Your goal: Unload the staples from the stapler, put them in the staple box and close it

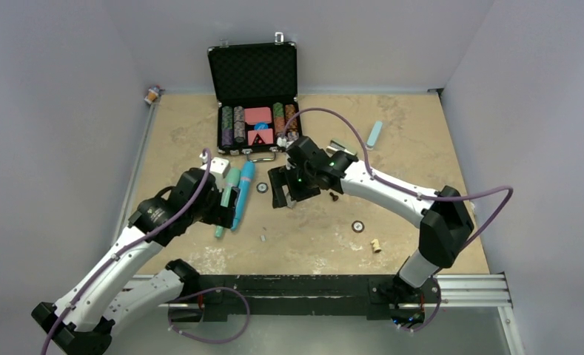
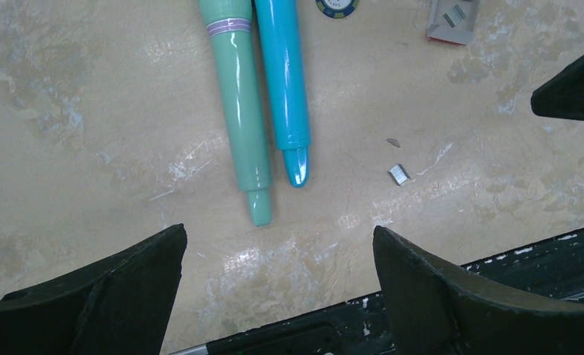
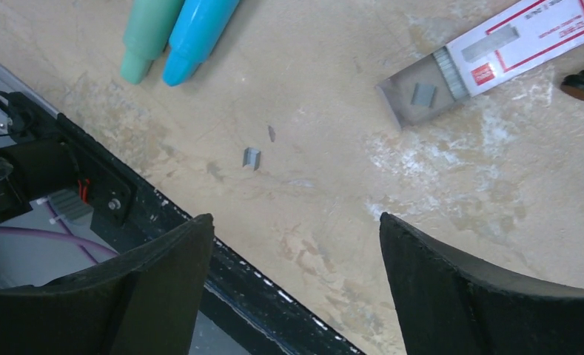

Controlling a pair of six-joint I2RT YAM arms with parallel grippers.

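A black case (image 1: 253, 70) stands open at the far middle of the tan table (image 1: 178, 126), its foam-lined lid upright. Its tray holds rows of poker chips (image 1: 227, 126) at the left and right, with a pink box (image 1: 257, 115) between them. One loose chip (image 1: 262, 188) lies near the table's middle, and another chip (image 1: 357, 226) lies nearer and to the right. Just beside the second is a small cork-coloured piece (image 1: 376, 245). A small black pawn-like piece (image 1: 334, 197) stands between the two chips. A small bottle-like thing (image 1: 152, 94) sits in the far left corner.
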